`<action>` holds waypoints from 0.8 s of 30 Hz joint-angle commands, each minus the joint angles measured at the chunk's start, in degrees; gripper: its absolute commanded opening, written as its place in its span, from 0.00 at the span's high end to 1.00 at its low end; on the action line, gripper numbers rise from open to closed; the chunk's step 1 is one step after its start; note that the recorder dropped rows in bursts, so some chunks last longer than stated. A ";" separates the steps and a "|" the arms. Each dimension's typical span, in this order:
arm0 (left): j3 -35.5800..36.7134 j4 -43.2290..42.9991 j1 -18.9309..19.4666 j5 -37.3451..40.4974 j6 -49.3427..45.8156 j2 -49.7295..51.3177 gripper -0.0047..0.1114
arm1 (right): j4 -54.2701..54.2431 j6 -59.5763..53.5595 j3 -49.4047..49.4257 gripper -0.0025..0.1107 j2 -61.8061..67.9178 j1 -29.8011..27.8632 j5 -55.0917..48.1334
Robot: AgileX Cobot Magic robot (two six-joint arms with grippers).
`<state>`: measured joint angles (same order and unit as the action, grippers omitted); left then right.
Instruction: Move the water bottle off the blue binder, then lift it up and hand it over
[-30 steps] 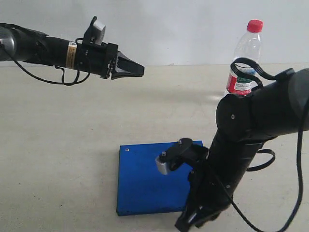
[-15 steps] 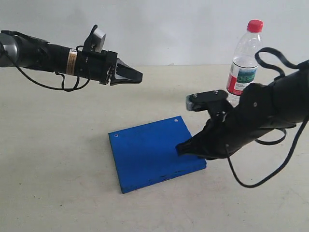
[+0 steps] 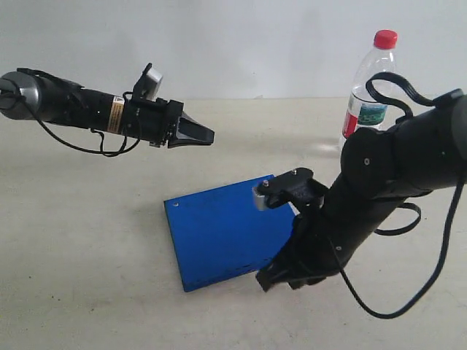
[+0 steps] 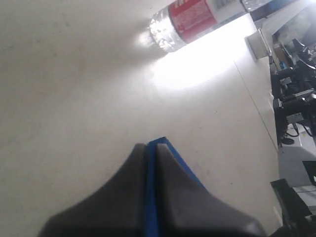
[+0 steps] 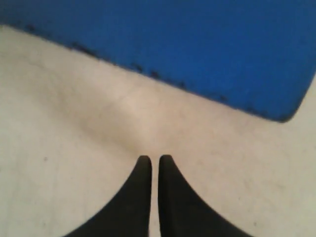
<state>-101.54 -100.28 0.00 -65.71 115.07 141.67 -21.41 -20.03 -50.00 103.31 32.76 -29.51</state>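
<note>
gripper [image 4: 150, 147] closed | blue binder [image 4: 151, 197] past tips | water bottle [image 4: 190, 17] well apart

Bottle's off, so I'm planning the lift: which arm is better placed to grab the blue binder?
Probably right. The right gripper sits low by the blue binder's near edge, fingers shut; the left gripper hangs high, away from it.

Place: a robotics lab, by the look of it.
Arms: black left arm [image 3: 69, 109] and black right arm [image 3: 398, 164] over a bare pale desk [image 3: 87, 255].
Backdrop: plain white wall [image 3: 255, 44].
Past the desk: cluttered black gear [image 4: 294, 98].
</note>
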 commanded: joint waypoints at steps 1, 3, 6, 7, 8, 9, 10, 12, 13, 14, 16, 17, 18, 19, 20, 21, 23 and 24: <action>0.37 0.34 0.00 1.13 -0.85 1.17 0.92 | 0.33 5.63 0.09 0.98 0.72 0.29 12.55; 0.37 0.34 0.00 1.13 -1.09 1.70 0.92 | 0.33 7.37 -0.45 0.98 1.85 0.29 14.35; 0.37 0.34 0.18 1.13 -1.60 1.92 0.92 | -0.09 9.47 -1.45 0.98 2.83 0.39 11.07; 0.37 0.34 0.22 1.13 -2.07 1.92 0.92 | -0.68 9.59 -1.45 0.98 2.82 0.39 9.55; 0.37 0.34 0.32 1.13 -2.18 1.92 0.92 | -1.51 9.59 -1.45 0.98 2.82 0.39 7.61; 0.37 0.34 0.59 1.27 -2.19 1.92 0.92 | -1.44 9.48 -1.45 0.98 2.82 0.39 6.31; 0.37 0.34 0.72 1.27 -2.19 1.92 0.92 | -1.44 9.03 -1.32 0.98 2.82 0.39 5.33; 0.37 0.34 1.02 1.27 -2.19 1.92 0.92 | -1.20 8.96 -1.32 0.98 3.44 0.39 4.82; 0.37 0.34 1.20 1.40 -2.56 1.92 0.92 | -0.70 8.96 -1.32 0.98 3.93 0.39 5.45; 0.37 0.34 1.41 1.40 -3.16 1.92 0.92 | -0.70 8.96 -1.32 0.98 4.41 0.39 6.38; 0.37 0.34 1.59 1.49 -3.76 2.06 0.92 | -1.25 9.08 -1.32 0.98 5.35 0.39 7.44; 0.37 0.34 1.73 1.49 -3.76 2.05 0.92 | -1.55 9.22 -1.32 0.98 5.96 0.39 7.73; 0.37 0.34 2.04 1.49 -3.76 2.05 0.92 | -1.55 9.22 -1.32 0.98 6.17 0.39 8.10; 0.37 0.34 2.10 1.22 -3.76 2.05 0.92 | -1.55 9.31 -1.32 0.98 6.87 0.39 8.69; 0.37 0.34 2.10 0.38 -3.76 2.05 0.92 | -1.31 9.31 -1.32 0.98 7.41 0.39 9.88; 0.37 0.34 2.10 -0.80 -3.76 2.05 0.92 | -1.06 9.38 -1.32 0.98 8.10 0.39 11.49; 0.37 0.34 2.10 -3.64 -3.76 2.08 0.92 | -0.91 9.74 -1.32 0.98 8.79 0.39 15.43; 0.37 0.34 2.10 -4.25 -3.76 2.18 0.92 | -0.91 10.51 -1.32 0.98 9.02 0.29 17.34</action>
<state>-101.54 -100.43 2.03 -66.84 111.98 144.02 -22.94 -10.43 -51.77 108.24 33.08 -19.98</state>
